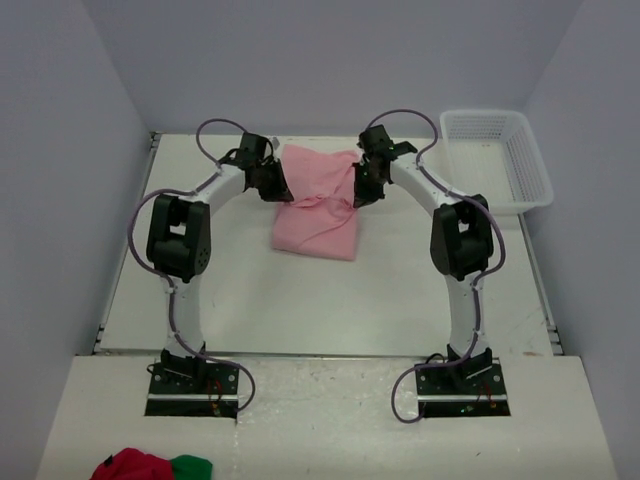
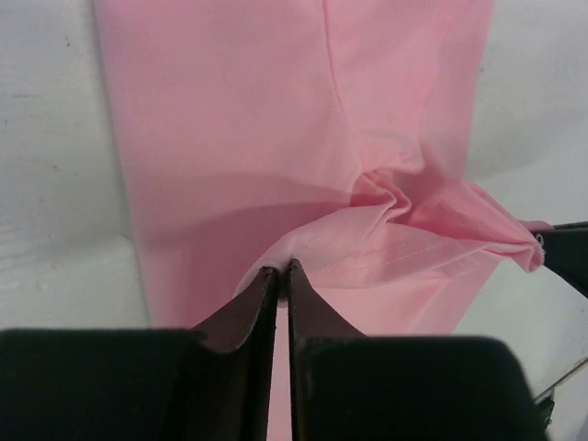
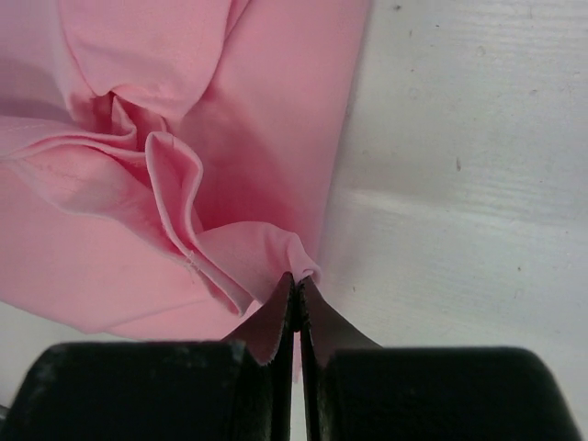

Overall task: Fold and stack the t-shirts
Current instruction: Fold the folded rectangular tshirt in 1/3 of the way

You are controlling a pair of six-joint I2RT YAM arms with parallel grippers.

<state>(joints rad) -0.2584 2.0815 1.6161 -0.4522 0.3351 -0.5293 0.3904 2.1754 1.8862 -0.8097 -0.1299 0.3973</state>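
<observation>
The left gripper is closed, its two dark fingers pressed together on a thin raised fold of the pink t-shirt. From that pinch the cloth runs away flat and smooth, and to one side it bunches into a knot of creases that stretches across to a second pinched point at the edge of the left wrist view

The right gripper is likewise clamped shut, holding a small peak of fabric at the shirt's side edge. Just beyond its fingertips the cloth piles into soft rolled folds, with a stitched hem showing along one of them. The bare white bench lies right beside this hold

Seen from above, the two grippers face each other across the shirt, one at its left side and one at its right, with a crumpled ridge running between them. The shirt lies as a rough rectangle midway between the left and right edges of the bench and closer to the far edge than the near one

A white lattice basket sits in the far right corner, well apart from the shirt. On the near platform by the near left corner lie a red cloth and a green cloth, touching each other
</observation>
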